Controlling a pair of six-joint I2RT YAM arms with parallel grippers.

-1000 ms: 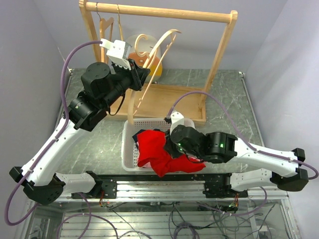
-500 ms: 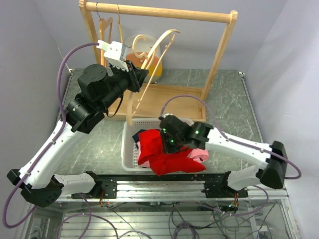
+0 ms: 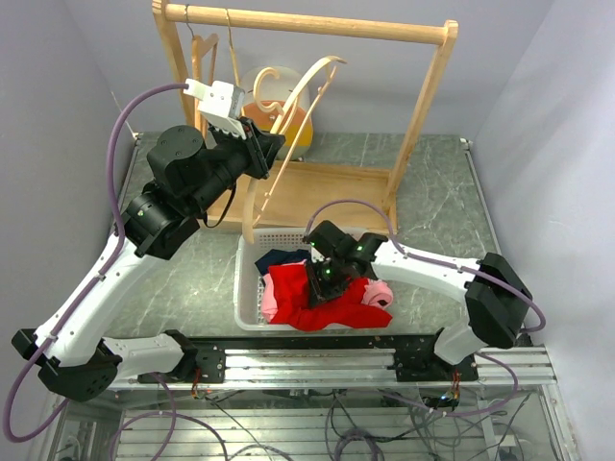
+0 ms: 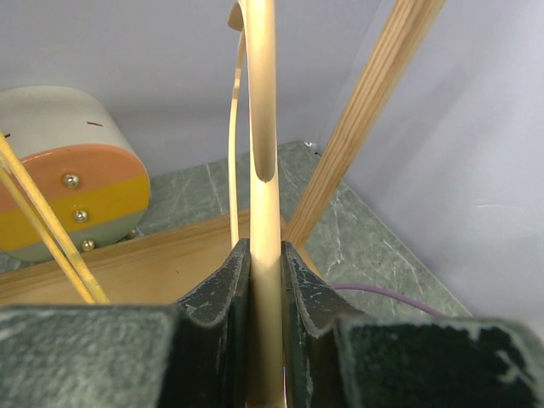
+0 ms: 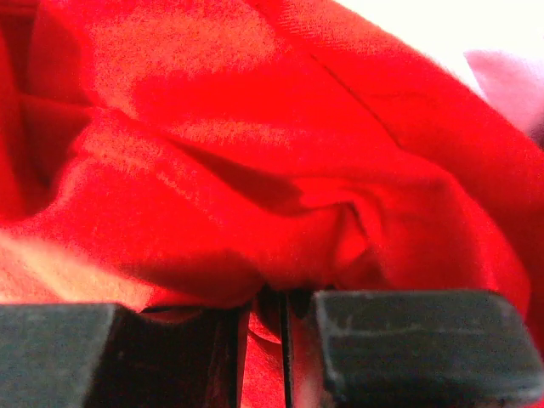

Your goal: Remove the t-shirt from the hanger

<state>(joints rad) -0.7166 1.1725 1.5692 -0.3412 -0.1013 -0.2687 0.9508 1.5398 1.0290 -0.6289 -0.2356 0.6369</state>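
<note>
The red t-shirt [image 3: 300, 294] lies bunched in the white basket [image 3: 246, 252], off the hanger. It fills the right wrist view [image 5: 255, 153]. The bare wooden hanger [image 3: 288, 130] is held tilted in front of the wooden rack [image 3: 307, 21]. My left gripper [image 3: 265, 144] is shut on one arm of the hanger [image 4: 262, 170]. My right gripper [image 3: 319, 279] is down in the basket, just opening on a fold of the red t-shirt, its jaws nearly together with red cloth between them.
Pink cloth [image 3: 379, 292] and dark blue cloth [image 3: 281, 257] also lie in the basket. A round orange, yellow and white object [image 3: 273, 106] stands behind the rack, also in the left wrist view [image 4: 64, 170]. The rack's wooden base [image 3: 327, 192] lies beyond the basket.
My right gripper has moved down into the basket with the red t-shirt, which now lies lower and inside it. My left gripper has held the hanger nearly still.
</note>
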